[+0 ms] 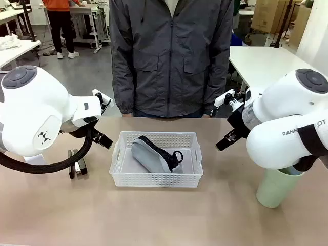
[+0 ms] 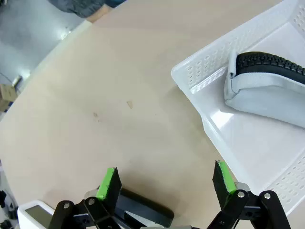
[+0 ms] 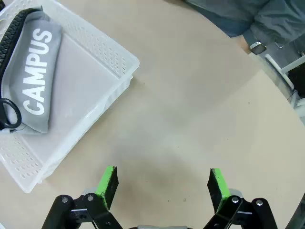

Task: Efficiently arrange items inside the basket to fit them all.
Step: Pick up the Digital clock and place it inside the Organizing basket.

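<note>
Two tools, left gripper and right gripper, hang jaws spread wide beside a white basket holding a grey pouch.

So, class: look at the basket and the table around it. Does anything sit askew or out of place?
The grey pouch lies diagonally across the basket, taking up its middle; the green cup stands outside it on the table.
</note>
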